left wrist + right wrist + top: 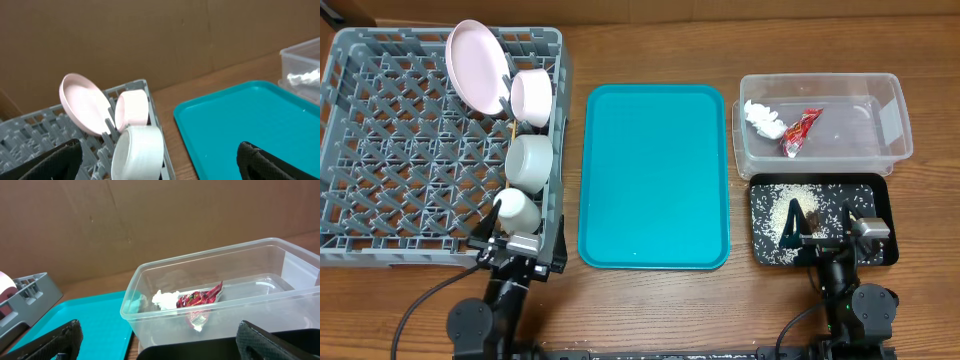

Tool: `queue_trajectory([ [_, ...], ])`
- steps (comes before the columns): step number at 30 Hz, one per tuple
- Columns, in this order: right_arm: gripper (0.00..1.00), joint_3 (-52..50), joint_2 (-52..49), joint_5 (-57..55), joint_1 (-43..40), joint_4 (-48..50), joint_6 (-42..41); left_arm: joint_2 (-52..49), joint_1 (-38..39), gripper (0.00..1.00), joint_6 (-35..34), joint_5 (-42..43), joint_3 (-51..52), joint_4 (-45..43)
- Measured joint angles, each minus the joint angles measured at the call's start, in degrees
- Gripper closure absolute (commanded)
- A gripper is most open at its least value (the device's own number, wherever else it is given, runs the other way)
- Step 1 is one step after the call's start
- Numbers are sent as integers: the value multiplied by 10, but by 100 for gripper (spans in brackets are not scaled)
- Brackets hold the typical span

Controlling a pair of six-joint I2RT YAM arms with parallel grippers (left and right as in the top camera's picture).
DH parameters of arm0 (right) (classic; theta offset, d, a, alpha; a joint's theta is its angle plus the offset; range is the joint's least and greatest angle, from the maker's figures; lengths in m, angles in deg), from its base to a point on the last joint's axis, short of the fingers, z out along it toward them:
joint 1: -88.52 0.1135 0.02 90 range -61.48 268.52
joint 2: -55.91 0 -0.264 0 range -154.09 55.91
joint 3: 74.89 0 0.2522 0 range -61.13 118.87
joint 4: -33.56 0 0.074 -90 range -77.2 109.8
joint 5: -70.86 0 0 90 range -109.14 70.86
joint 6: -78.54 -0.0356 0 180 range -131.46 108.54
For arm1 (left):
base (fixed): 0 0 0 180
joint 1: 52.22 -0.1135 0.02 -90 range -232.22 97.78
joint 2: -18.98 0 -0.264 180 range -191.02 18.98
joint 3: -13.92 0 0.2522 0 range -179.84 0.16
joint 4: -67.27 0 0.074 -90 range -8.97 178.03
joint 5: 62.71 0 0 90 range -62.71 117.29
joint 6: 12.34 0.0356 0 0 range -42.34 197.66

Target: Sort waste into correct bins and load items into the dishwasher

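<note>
The grey dish rack (390,150) holds a pale pink plate (480,65), a pink bowl (532,97), a white bowl (530,160) and a white cup (517,210) along its right side. The clear tub (825,150) holds white tissue (762,117) and the red wrapper (800,130). The black tray (875,205) holds rice (785,205) and a brown scrap (812,215). My left gripper (520,245) is open and empty at the rack's front right corner. My right gripper (830,238) is open and empty above the black tray. I see a chopstick in the rack.
The large teal tray (655,175) lies between the rack and the bins, with nothing on it. The left wrist view shows the plate (82,102), the pink bowl (132,107) and a white vessel (140,150). The right wrist view shows the tub (210,312) and wrapper (200,297).
</note>
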Motion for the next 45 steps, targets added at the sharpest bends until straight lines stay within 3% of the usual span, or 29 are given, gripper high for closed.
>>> queue_trajectory([
  [10,0,0,0,0,0,0,0,4,0,1,0,-34,90,-59],
  [45,0,0,0,0,0,0,0,5,0,0,0,-40,92,-64],
])
